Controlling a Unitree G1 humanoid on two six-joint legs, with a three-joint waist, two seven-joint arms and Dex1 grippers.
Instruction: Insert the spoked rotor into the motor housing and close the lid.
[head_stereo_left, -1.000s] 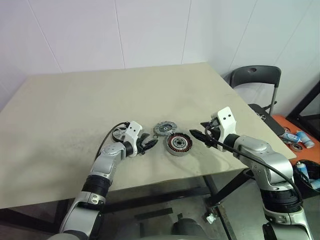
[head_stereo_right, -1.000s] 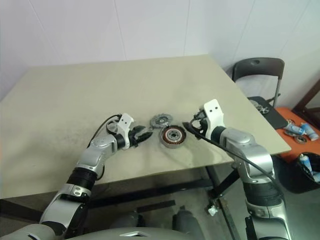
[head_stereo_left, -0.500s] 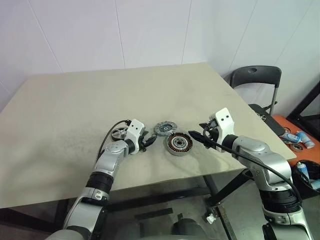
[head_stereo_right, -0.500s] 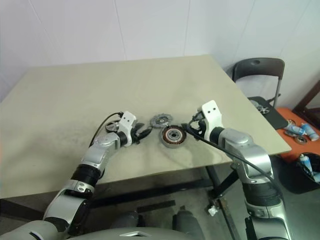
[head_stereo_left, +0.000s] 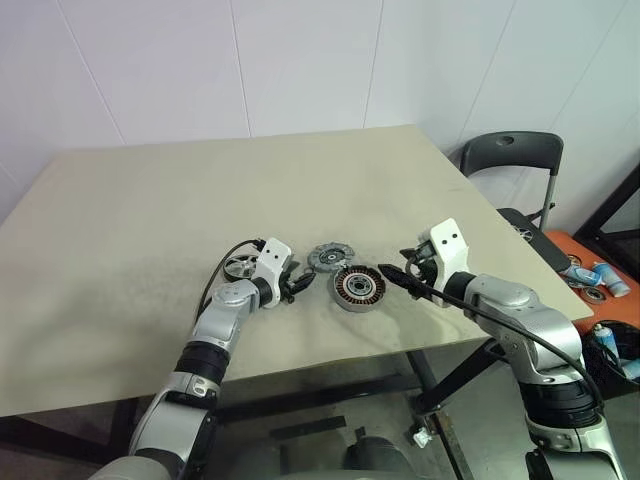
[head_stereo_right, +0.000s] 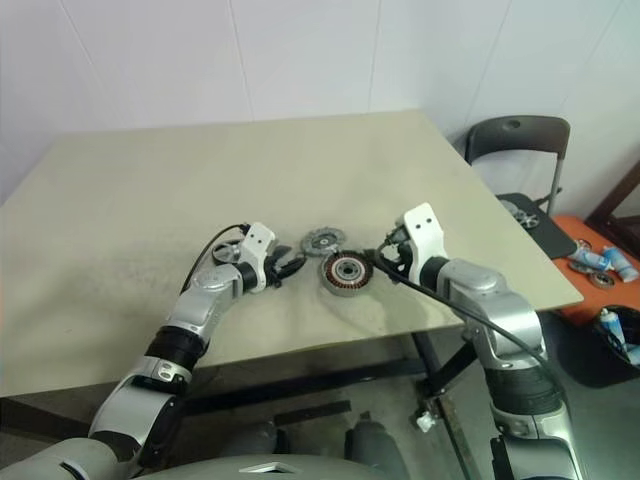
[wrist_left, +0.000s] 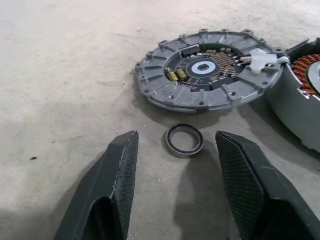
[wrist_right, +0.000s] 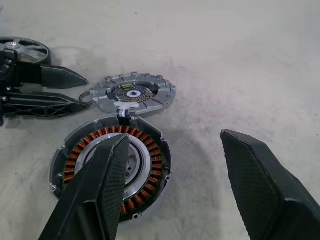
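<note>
The motor housing (head_stereo_left: 358, 288) is seen nearest the front edge of the beige surface (head_stereo_left: 150, 200), lying flat with its ring of copper-coloured windings turned upward around a silver centre. The right gripper (head_stereo_left: 392, 272) is held just to the right of the housing, its two black fingers (wrist_right: 102, 185) spread apart with nothing between them; in the right wrist view the housing is framed partly behind one finger, and no contact with it can be made out. The left gripper (head_stereo_left: 297, 284) is placed low over the surface to the left of the housing, pointed toward it, its fingers (wrist_left: 117, 175) likewise spread and empty. A small loose metal ring (wrist_left: 184, 140) is seen lying flat on the surface between and just beyond the left fingertips, untouched by either. Just past that ring the lid (head_stereo_left: 331, 257) is found, lying flat with its inner face up, its notched grey edge and small circuit parts visible; it sits close behind the housing, and a white clip on its rim reaches toward the housing wall. The spoked rotor (head_stereo_left: 241, 266) is set flat on the surface farther left, beside the left wrist, apart from the housing and lid. Off the surface to the right, a dark folding chair (head_stereo_left: 512, 160) is seen against the white wall.
</note>
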